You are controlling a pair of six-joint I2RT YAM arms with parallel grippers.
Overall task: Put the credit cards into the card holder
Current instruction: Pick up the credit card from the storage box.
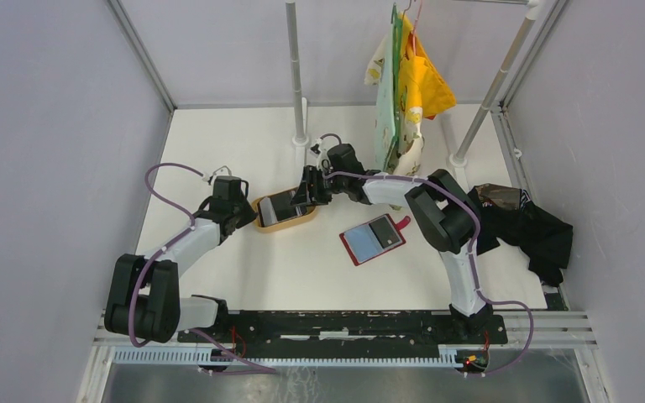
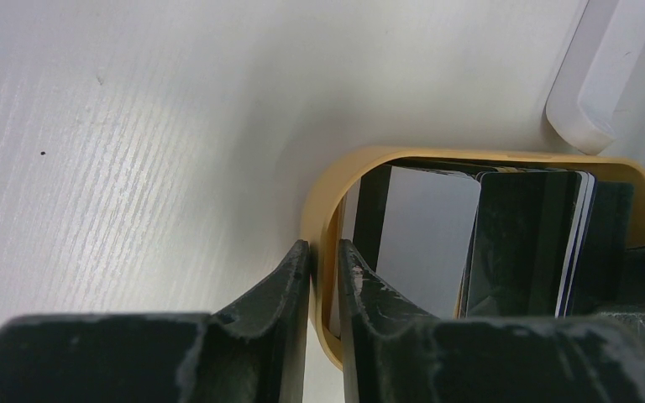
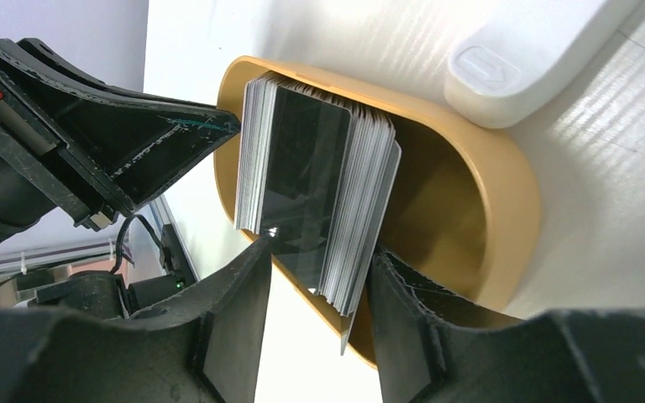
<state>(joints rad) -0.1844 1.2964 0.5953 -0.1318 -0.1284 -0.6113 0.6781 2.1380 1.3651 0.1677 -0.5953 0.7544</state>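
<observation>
Here the credit cards (image 3: 302, 168) stood on edge as one thick stack inside the tan oval tray (image 3: 504, 193). They were thin glossy rectangles with pale fanned edges and a dark, mirror-like card in front. The right end effector (image 3: 321, 252) was closing on that stack, one matte black finger toward the dark front face and the other toward the back. The left end effector (image 2: 323, 273) was clamped on the tray's smooth rounded rim, one scuffed finger inside and one outside. The card holder (image 1: 375, 238) lay open and flat on the white worktop (image 1: 243, 143), to the right of the tray and well apart from it. It showed a red border around grey-blue lining, with its snap tab toward the far right.

The stack's lower corner was cut off behind the right fingers. Overhead, both arms hid much of the tray, and we could not count the cards.

A white plastic foot (image 3: 537, 59) sat just beside the tray's far rim, leaving little room there. Bright garments (image 1: 407, 84) hung behind the right arm, and a dark cloth (image 1: 529, 231) lay crumpled at the worktop's right edge. Open worktop lay between the tray and the card holder.
</observation>
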